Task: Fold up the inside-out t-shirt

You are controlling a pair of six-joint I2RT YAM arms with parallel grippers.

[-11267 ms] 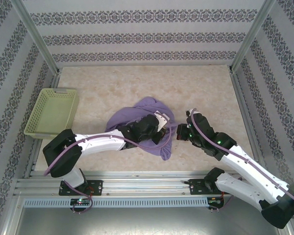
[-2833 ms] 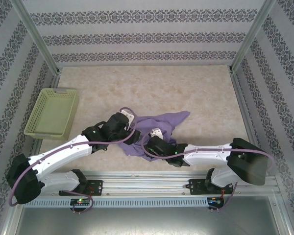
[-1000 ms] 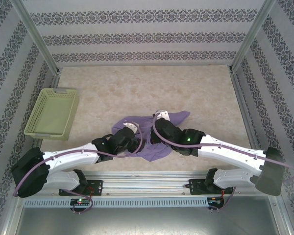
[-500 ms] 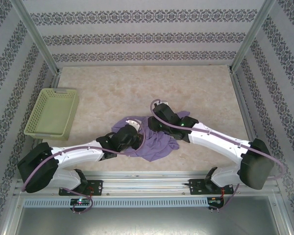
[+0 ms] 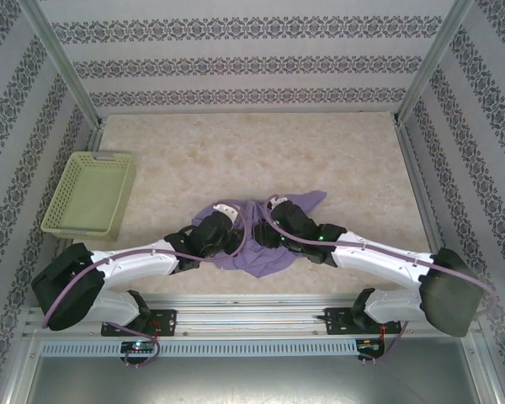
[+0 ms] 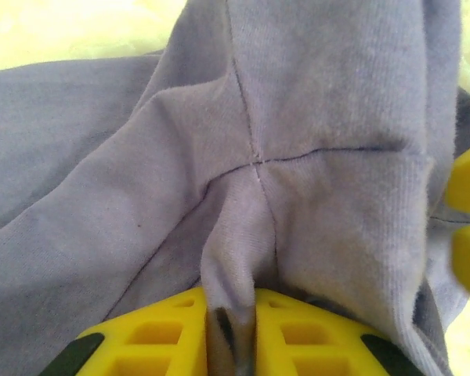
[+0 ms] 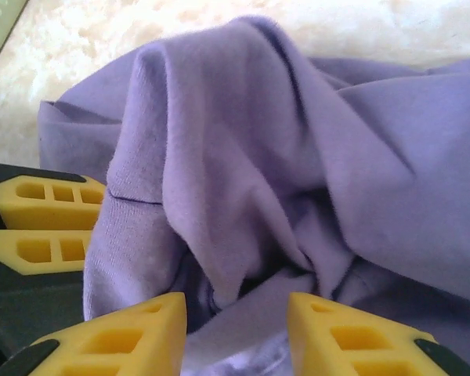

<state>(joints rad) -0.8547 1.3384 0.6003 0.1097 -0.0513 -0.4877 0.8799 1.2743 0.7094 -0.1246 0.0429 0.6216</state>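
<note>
left gripper [image 6: 231,301]: part open around seam fold of crumpled lavender cotton t-shirt [image 5: 265,257] | right gripper [image 7: 236,305]: gaping open astride cloth ridge between jaws | risking losing thin pinch by tugging

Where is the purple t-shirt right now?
In the top view the t-shirt lies crumpled near the front middle of the table, right of the yellow-green basket; the left gripper pinches a fold of it.
</note>
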